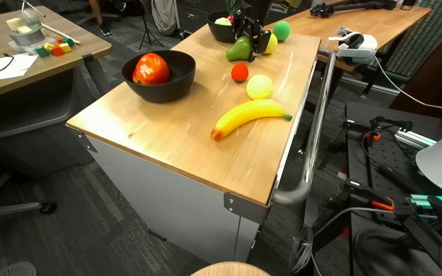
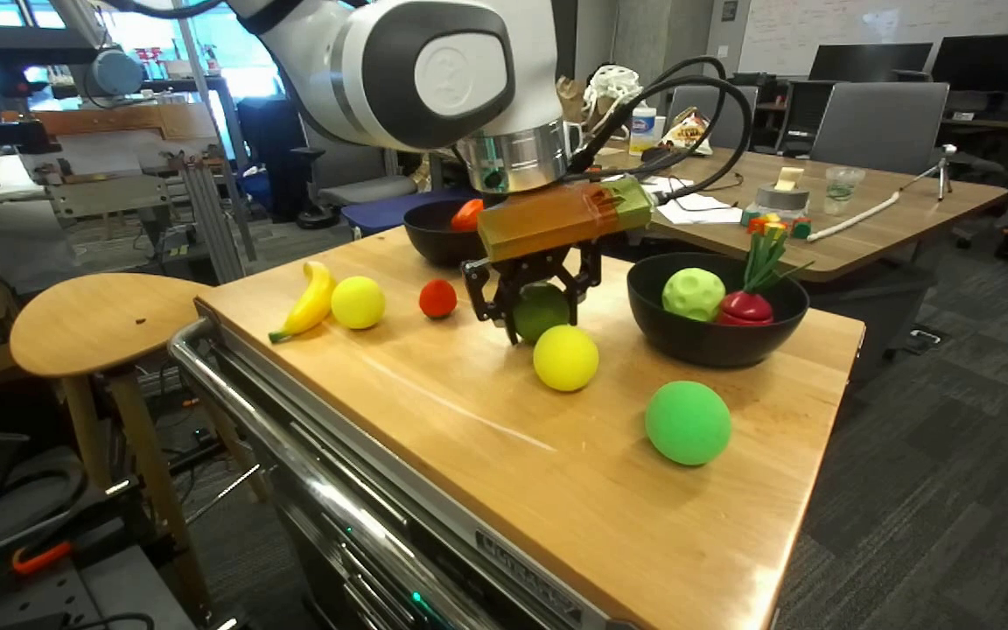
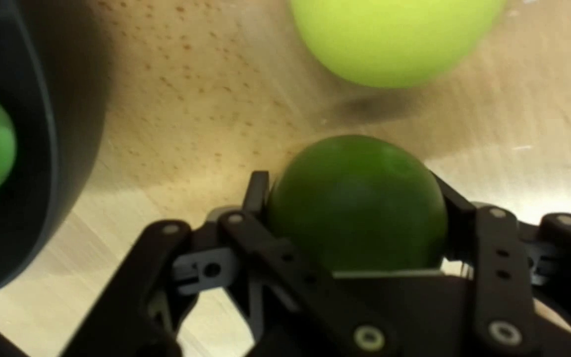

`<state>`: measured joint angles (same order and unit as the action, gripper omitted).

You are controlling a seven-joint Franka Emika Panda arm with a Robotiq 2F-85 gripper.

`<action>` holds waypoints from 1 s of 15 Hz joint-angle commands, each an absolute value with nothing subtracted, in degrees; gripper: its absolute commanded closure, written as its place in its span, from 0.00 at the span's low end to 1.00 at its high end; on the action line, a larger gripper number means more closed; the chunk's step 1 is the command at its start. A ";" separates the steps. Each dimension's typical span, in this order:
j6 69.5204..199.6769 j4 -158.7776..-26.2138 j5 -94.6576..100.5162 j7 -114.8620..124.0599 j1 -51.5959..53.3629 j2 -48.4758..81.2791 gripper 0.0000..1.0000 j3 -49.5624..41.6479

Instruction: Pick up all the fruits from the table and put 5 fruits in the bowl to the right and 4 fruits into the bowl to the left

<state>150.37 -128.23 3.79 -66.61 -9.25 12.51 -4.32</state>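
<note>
Green pear (image 3: pixel 357 203) at lower centre of wrist view, jaws clamped on it from 2 sides. In an exterior view: dark bowl (image 1: pixel 163 94) left of centre holds 1 red-orange fruit (image 1: pixel 151 69); banana (image 1: pixel 244 115) right of centre on worktop (image 1: pixel 159 128), yellow ball (image 1: pixel 259 87) just beside; small red fruit (image 1: pixel 239 71) between that ball and the pear.

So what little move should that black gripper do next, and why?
Maybe lift the smooth green pear straight up a bit, because the fingers of the black gripper look snug on both its sides and a bright yellow ball sits close by.
</note>
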 commanded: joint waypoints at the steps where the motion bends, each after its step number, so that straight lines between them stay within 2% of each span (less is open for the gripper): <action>1: 134.60 -125.09 -1.16 -69.00 -9.11 6.56 0.54 -1.10; 5: 121.52 -114.41 -12.99 -79.09 -7.11 5.58 0.54 1.81; 9: 123.07 -107.98 -18.48 -82.11 -3.99 9.76 0.54 3.24; 15: 128.85 -106.96 -16.92 -83.22 -3.02 17.18 0.54 4.52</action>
